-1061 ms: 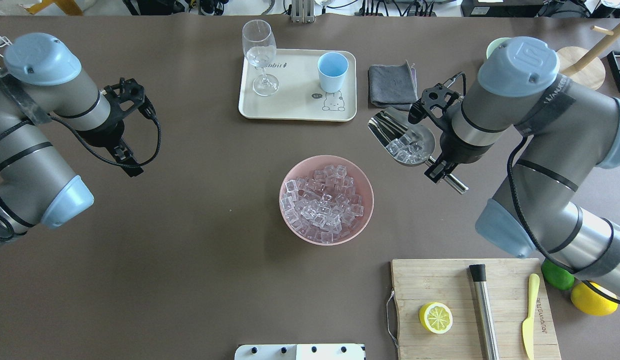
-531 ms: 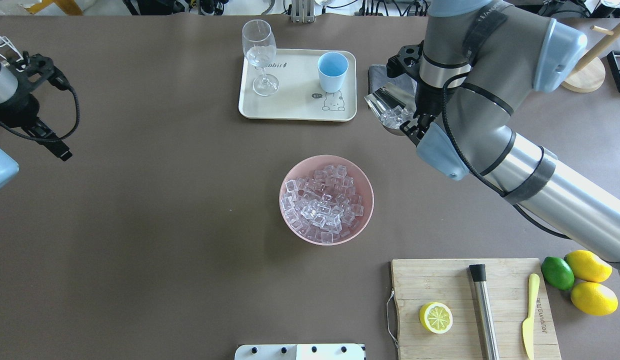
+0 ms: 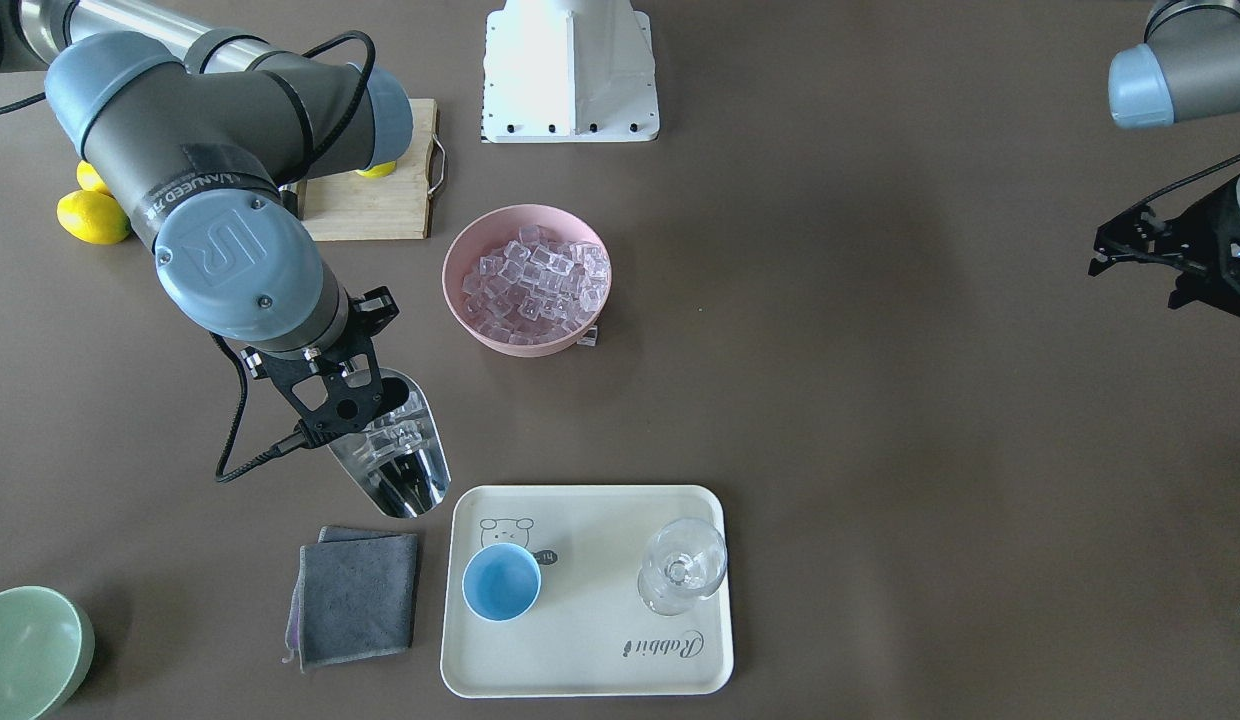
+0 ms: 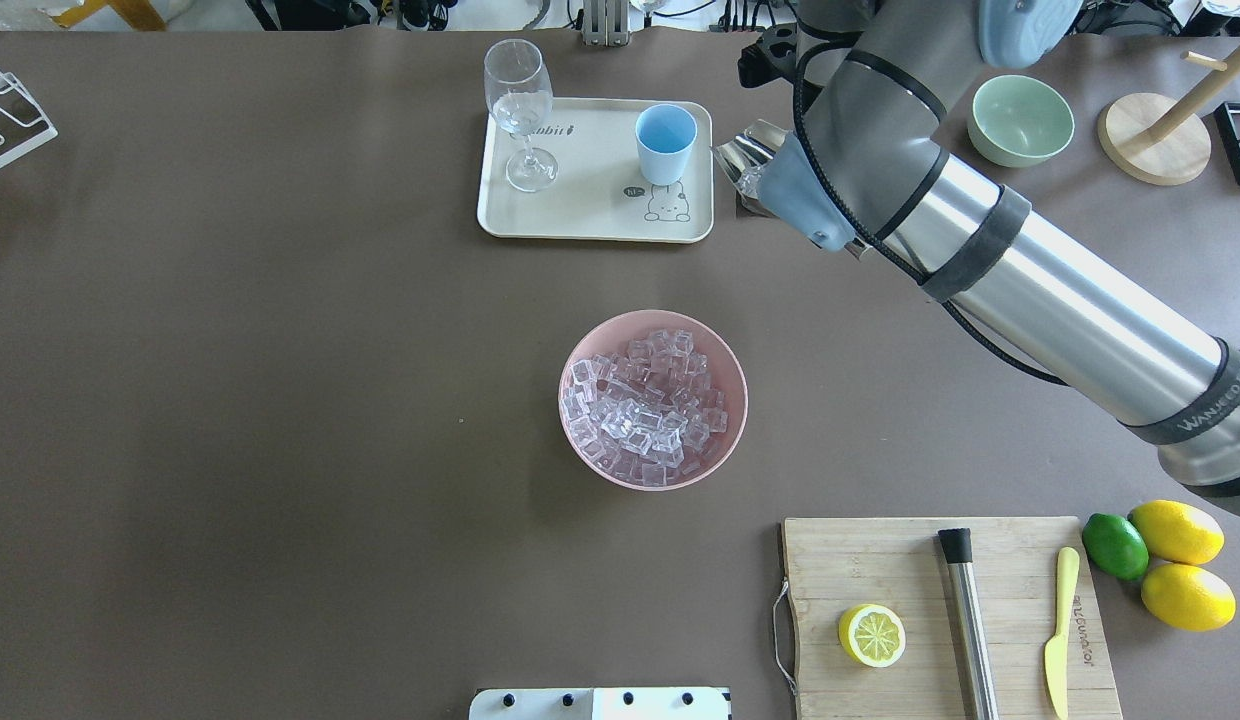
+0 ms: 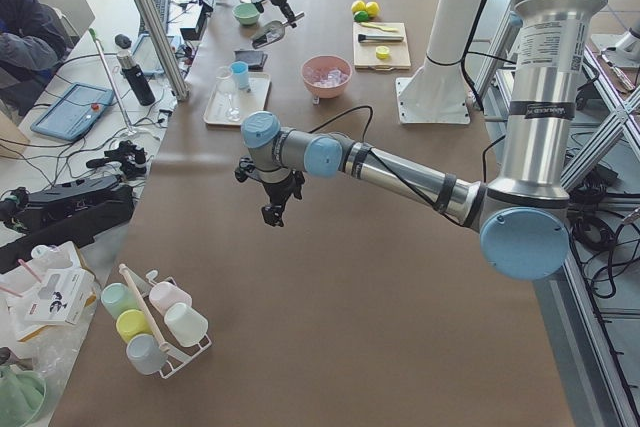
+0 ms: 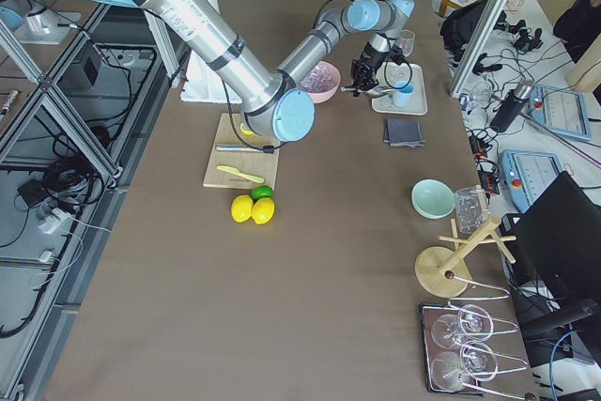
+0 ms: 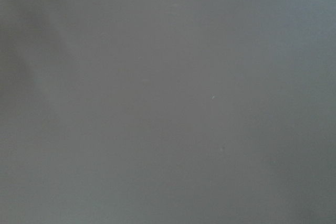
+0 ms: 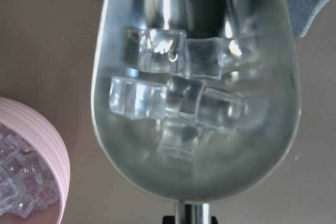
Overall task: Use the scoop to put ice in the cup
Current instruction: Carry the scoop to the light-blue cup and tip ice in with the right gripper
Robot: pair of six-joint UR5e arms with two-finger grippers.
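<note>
My right gripper (image 3: 342,392) is shut on the handle of the steel scoop (image 3: 398,458), held level above the table. The scoop's trough (image 8: 194,103) holds several clear ice cubes (image 8: 176,100). Its mouth is just beside the tray's edge, near the light-blue cup (image 3: 501,583), which stands upright on the tray and looks empty (image 4: 665,142). In the overhead view only the scoop's tip (image 4: 737,160) shows under my arm. More ice (image 4: 645,405) fills the pink bowl (image 4: 580,350). My left gripper (image 3: 1100,262) hangs far off over bare table and is open and empty.
The cream tray (image 4: 580,215) also bears a clear stemmed glass (image 4: 520,110). A grey cloth (image 3: 355,595) lies below the scoop. One loose cube (image 3: 587,338) lies beside the bowl. A pale green bowl (image 4: 1020,120), a cutting board (image 4: 880,570) and citrus fruit (image 4: 1185,595) lie to the right.
My right arm has carried the scoop with its ice from beside the pink bowl towards the tray and the cup. My left arm has drawn back out of the overhead view.
</note>
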